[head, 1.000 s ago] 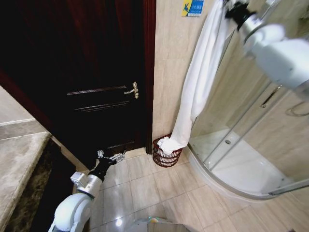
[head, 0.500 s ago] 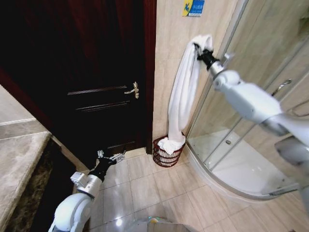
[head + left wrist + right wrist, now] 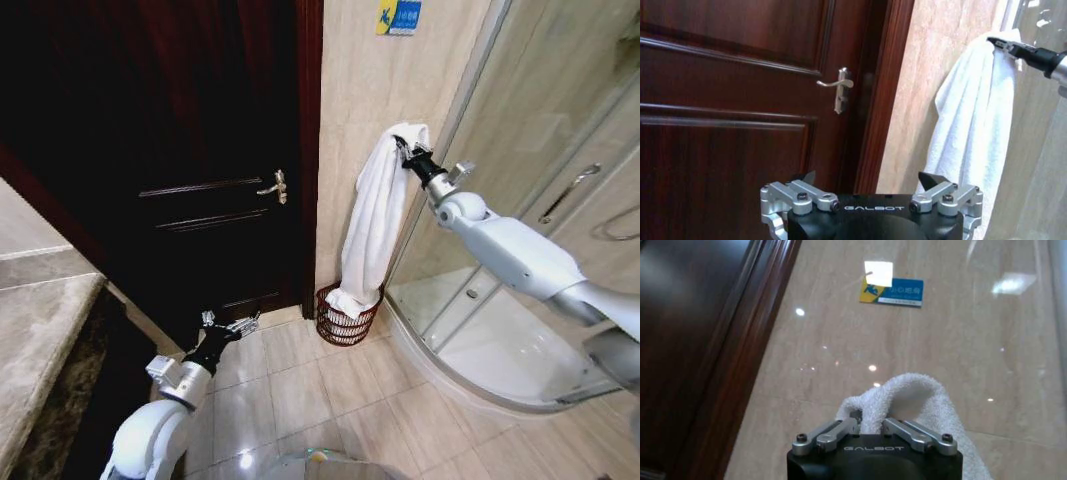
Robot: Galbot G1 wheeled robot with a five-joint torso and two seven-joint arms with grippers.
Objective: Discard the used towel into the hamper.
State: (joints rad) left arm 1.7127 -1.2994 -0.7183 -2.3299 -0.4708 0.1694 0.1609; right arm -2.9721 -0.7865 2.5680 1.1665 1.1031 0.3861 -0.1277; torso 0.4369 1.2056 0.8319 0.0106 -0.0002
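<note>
Since half a second earlier, the right hand (image 3: 401, 145) had dropped lower along the beige wall (image 3: 355, 100), carrying the white towel (image 3: 370, 225) down with it. Its fingers were clamped on the towel's top fold, which hung beside the wall with its lower end resting in the hamper (image 3: 343, 318). That small reddish-brown wire basket stood on the tiled floor (image 3: 330, 390) against the wall, just beside the dark door (image 3: 180, 150). Near the door's foot, the left hand (image 3: 231, 324) hung low, fingers spread and empty.
</note>
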